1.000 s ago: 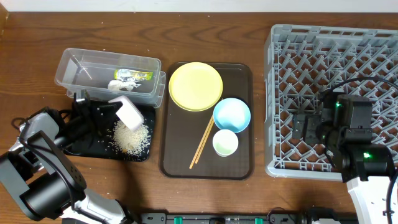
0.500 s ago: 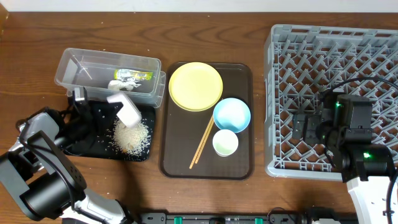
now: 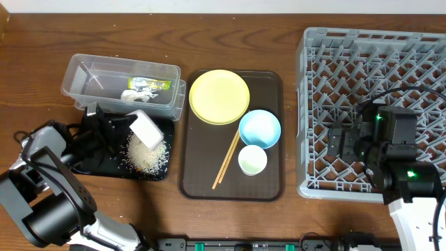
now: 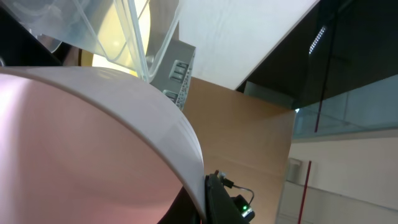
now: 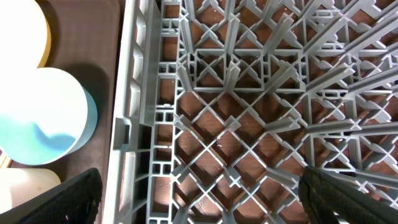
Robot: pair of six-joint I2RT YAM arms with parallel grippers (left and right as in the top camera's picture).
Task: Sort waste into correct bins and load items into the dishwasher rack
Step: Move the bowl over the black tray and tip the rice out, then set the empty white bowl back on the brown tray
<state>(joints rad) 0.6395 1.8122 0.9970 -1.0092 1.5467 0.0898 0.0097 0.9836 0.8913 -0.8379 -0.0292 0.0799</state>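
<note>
Vs 1 s ago, the white bowl (image 3: 146, 130) tipped in the left gripper (image 3: 120, 124) sits a touch lower & further right over the black tray (image 3: 104, 159). Half a sec ago it had lifted up & left toward the clear tub (image 3: 77, 73), so it's since dropped back down-right, closer over the rice heap (image 3: 148, 157), w/ the gripper swinging out left & back in along w/ it. Heap's outline looks a bit wider on its right side than half a sec ago, tho by how much is hard to tell.
</note>
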